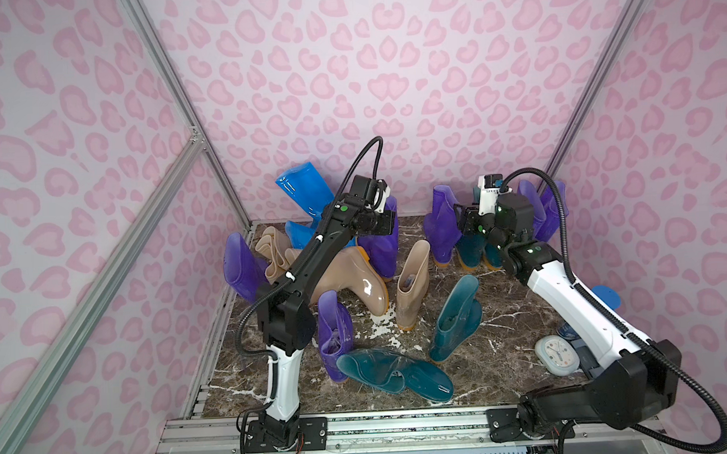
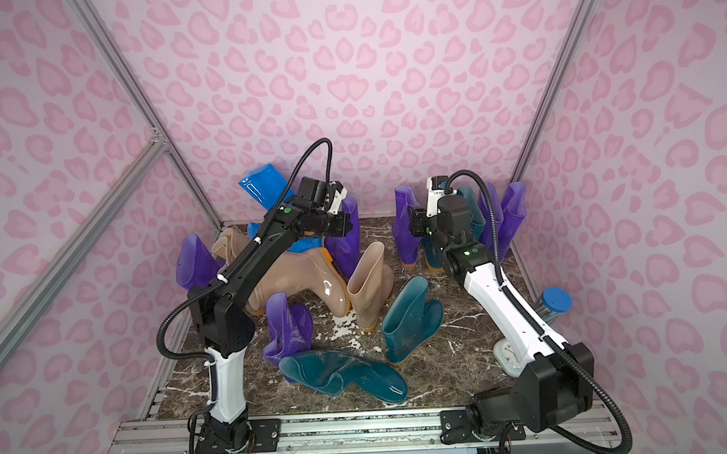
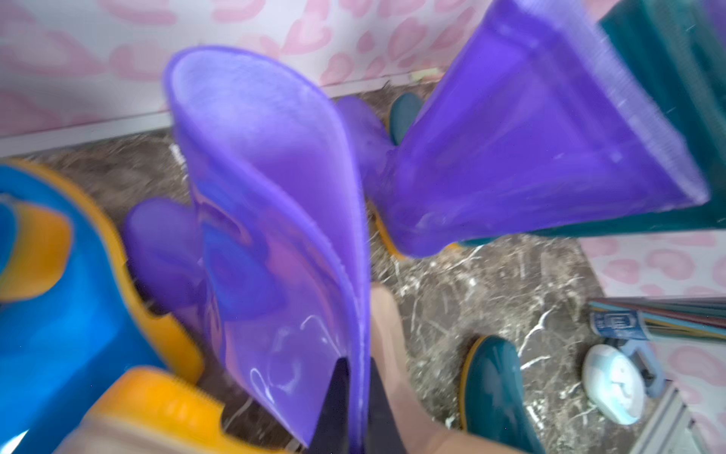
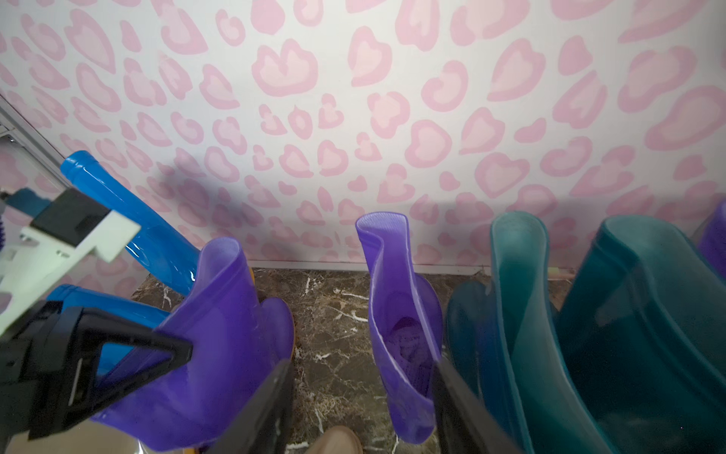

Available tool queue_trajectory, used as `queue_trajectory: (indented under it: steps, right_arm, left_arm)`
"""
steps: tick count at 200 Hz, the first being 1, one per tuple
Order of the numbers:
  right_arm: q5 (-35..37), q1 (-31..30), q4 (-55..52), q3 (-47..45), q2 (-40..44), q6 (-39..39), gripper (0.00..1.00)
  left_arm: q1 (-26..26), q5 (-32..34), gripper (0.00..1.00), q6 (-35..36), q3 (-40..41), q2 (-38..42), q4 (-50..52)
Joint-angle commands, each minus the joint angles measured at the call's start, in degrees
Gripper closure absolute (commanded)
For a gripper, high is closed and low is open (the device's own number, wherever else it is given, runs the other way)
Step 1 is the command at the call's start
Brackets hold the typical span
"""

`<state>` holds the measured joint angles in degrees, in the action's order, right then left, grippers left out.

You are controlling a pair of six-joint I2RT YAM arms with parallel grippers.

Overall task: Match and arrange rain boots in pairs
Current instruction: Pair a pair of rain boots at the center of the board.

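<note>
Purple boot (image 3: 267, 220) at twelve o'clock on the surface (image 1: 502, 314), its thin cuff clamped in the left end effector (image 3: 355, 389), could slip free or swing into the blue boots (image 1: 300, 193) at eleven, while the right end effector (image 4: 361, 365) hangs jaws-apart at one!

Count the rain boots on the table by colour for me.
Purple boots: 6
Teal boots: 4
Beige boots: 4, counting two crumpled together at the back, which are hard to separate
Blue boots: 2
Total: 16
</note>
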<state>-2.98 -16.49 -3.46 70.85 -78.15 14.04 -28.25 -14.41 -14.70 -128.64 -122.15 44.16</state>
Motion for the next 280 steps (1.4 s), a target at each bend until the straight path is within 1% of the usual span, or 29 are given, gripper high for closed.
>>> queue_trajectory:
  steps: [1,13,21,57,78,97,126,132,140,146,154,163,166,177,185,201,227,249,265,280]
  right_arm:
    - [1.72,1.34,3.88,-3.63,2.64,2.77,0.42]
    - [1.38,2.34,4.23,-5.58,3.97,3.46,0.42]
    - [1.47,3.13,4.58,-6.78,4.84,3.66,0.42]
    - [-0.16,7.81,5.99,-10.39,7.45,5.07,0.42]
    - [-0.69,8.77,6.23,-11.09,8.01,5.12,0.42]
    - [-1.22,9.04,6.37,-11.57,8.10,4.94,0.42]
    - [-1.74,9.50,6.10,-12.36,8.32,4.68,0.42]
    - [-1.84,9.62,6.17,-12.42,8.45,4.60,0.42]
    - [-2.09,9.59,6.21,-12.52,8.58,4.63,0.42]
    - [-2.28,9.59,6.19,-12.43,8.62,4.60,0.42]
    - [-2.67,9.51,6.07,-12.32,8.71,4.67,0.41]
    - [-2.90,9.46,5.95,-12.09,8.92,4.72,0.41]
    - [-3.03,9.42,5.88,-12.11,8.97,4.76,0.41]
    - [-2.67,8.96,5.52,-11.94,9.28,4.77,0.40]
    - [-2.04,8.40,5.34,-11.96,9.70,4.68,0.40]
    - [-0.83,7.08,4.71,-11.94,10.44,4.50,0.38]
    - [1.33,4.29,3.60,-11.49,11.48,4.24,0.37]
    - [3.02,1.49,2.81,-11.11,12.46,3.90,0.37]
    - [4.45,-0.80,2.50,-10.91,13.17,3.63,0.36]
    - [5.74,-2.96,2.10,-10.64,13.61,3.36,0.36]
  left_arm:
    - [-0.38,-5.17,0.98,2.47,-8.07,-4.05,-2.38]
    - [-0.65,-5.45,0.98,1.42,-12.07,-6.30,-3.08]
    - [-0.83,-5.93,0.98,-0.26,-13.28,-7.34,-4.45]
    - [-2.56,-10.72,0.98,-7.86,-13.42,-11.04,-12.17]
    - [-4.88,-10.01,0.98,-8.31,-14.00,-13.10,-14.00]
    - [-5.91,-10.86,0.98,-10.91,-14.13,-14.85,-17.35]
    - [-6.29,-10.21,0.98,-10.48,-14.86,-15.42,-15.77]
    - [-6.29,-9.84,0.94,-10.08,-14.78,-15.21,-14.99]
    - [-6.21,-9.43,0.84,-9.67,-14.74,-14.86,-14.14]
    - [-6.18,-9.34,0.73,-9.47,-14.78,-14.64,-13.49]
    - [-6.04,-9.40,0.66,-9.34,-14.76,-13.95,-12.95]
    - [-5.86,-9.32,0.50,-9.05,-14.71,-13.04,-12.09]
    - [-5.85,-9.24,0.46,-8.97,-14.79,-12.67,-11.80]
    - [-5.64,-9.27,0.39,-8.56,-14.72,-11.20,-10.71]
    - [-5.54,-9.14,0.31,-8.07,-14.72,-9.86,-9.76]
    - [-5.43,-9.14,0.24,-6.03,-14.73,-6.75,-7.93]
    - [-5.42,-9.39,0.17,-3.60,-14.57,-1.45,-5.15]
    - [-5.34,-9.63,0.15,-1.93,-14.42,2.92,-2.50]
    - [-5.26,-7.57,0.15,0.11,-13.63,6.59,-0.26]
    - [-4.41,-3.05,0.12,2.24,-10.48,10.97,1.70]
